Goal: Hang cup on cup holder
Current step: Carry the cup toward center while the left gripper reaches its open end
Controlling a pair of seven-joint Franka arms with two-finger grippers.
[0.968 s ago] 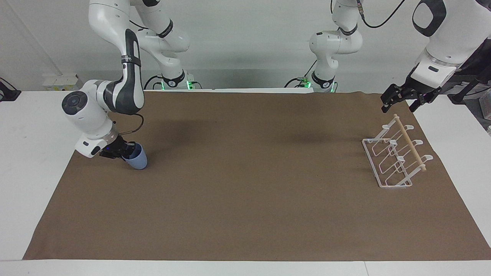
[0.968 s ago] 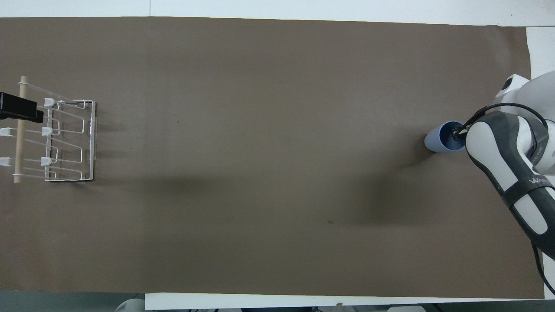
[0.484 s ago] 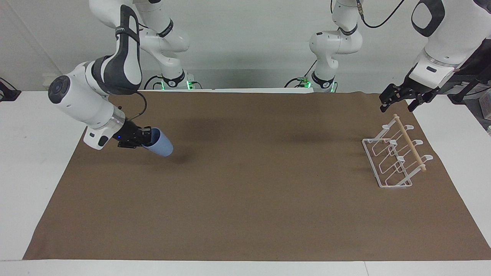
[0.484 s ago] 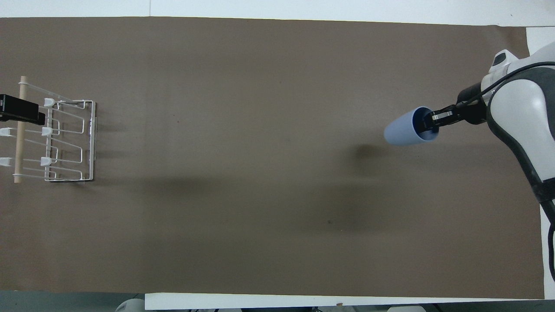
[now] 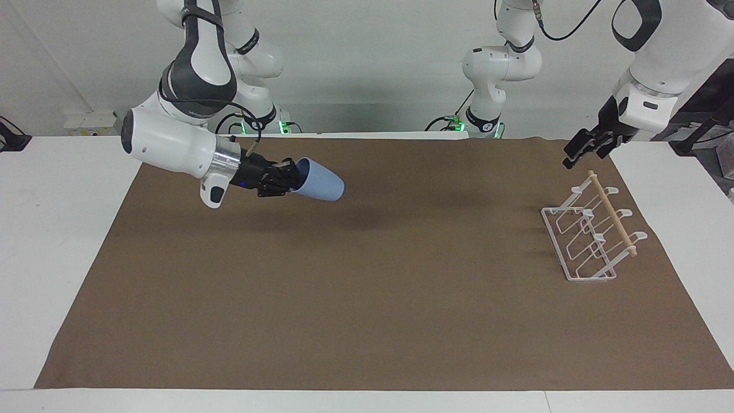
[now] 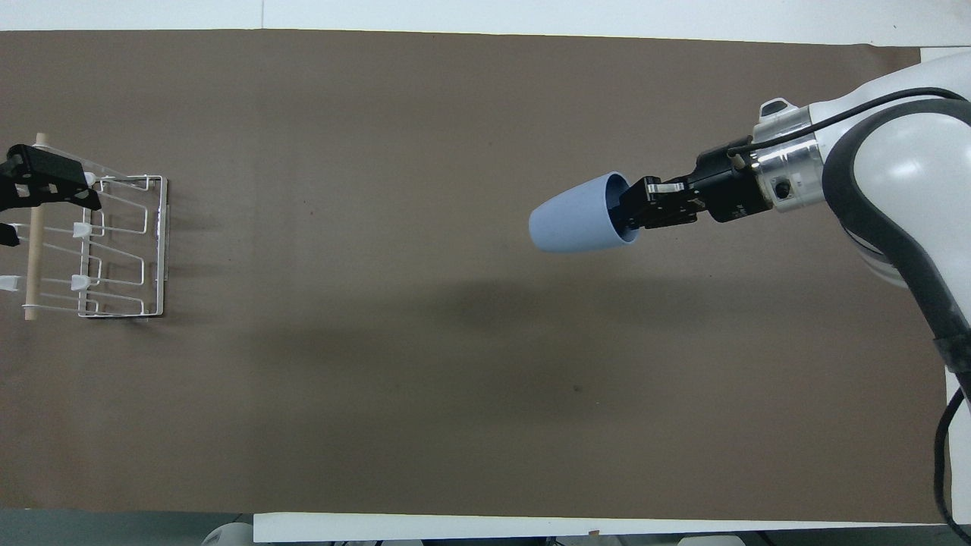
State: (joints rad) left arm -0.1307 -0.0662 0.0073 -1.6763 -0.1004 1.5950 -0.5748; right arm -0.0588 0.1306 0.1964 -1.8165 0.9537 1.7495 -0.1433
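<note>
Overhead view, working outward from the robots: right gripper (image 6: 633, 208) is holding the cup (image 6: 578, 214) in the air over the brown mat (image 6: 455, 394), roughly mid-table and toward the right arm's end. Cup is lying nearly horizontal — mouth facing the wrist, closed base pointing at the left arm's end. Fingers are pinching the rim wall, one looks to be inside the mouth and one outside.

Facing view is confirming it: right gripper (image 5: 289, 178) is clenched on the cup (image 5: 321, 180), well clear of the mat (image 5: 367, 321), shadow underneath.

Handling, my read: plain light plastic tumbler, no handle, smooth and tapered, so it is probably slippery and will flex a bit under a rim pinch. Light enough that this grip should hold, but any knock on the wire could twist it out. Rim grip is keeping the mouth mostly free — good for sliding it over a prong.

Cup holder (image 6: 114, 250) is sitting on the mat at the left arm's end, well apart from the cup. Left gripper (image 5: 586, 150) is hovering over its end nearer the robots, by the dowel (image 5: 612, 213); it's open.
</note>
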